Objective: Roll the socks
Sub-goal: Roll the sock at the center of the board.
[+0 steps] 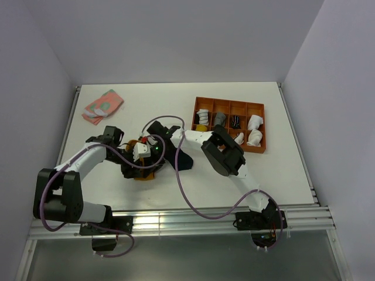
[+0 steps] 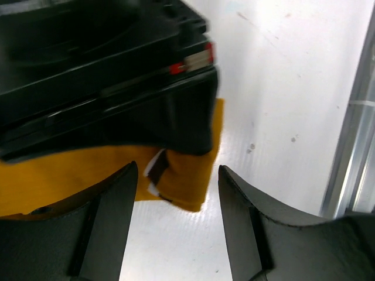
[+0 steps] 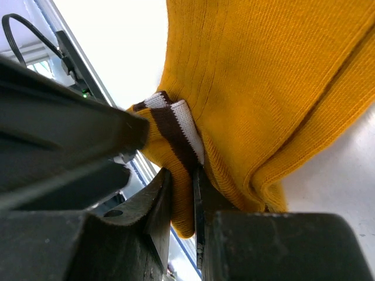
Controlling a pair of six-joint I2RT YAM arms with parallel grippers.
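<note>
mustard sock (image 3: pixel 263 88) partly hidden beneath right pincer (image 3: pixel 181 196) gripping its cuff.

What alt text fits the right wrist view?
Right gripper shut on a fold of the mustard-orange sock, right next to its brown-and-white striped cuff. The sock fills the upper right of the view above the white table; a blurred black machine part crowds the left.

Left gripper (image 2: pixel 177 199) jaws gape, right gripper (image 3: pixel 183 199) jaws clamp.
</note>
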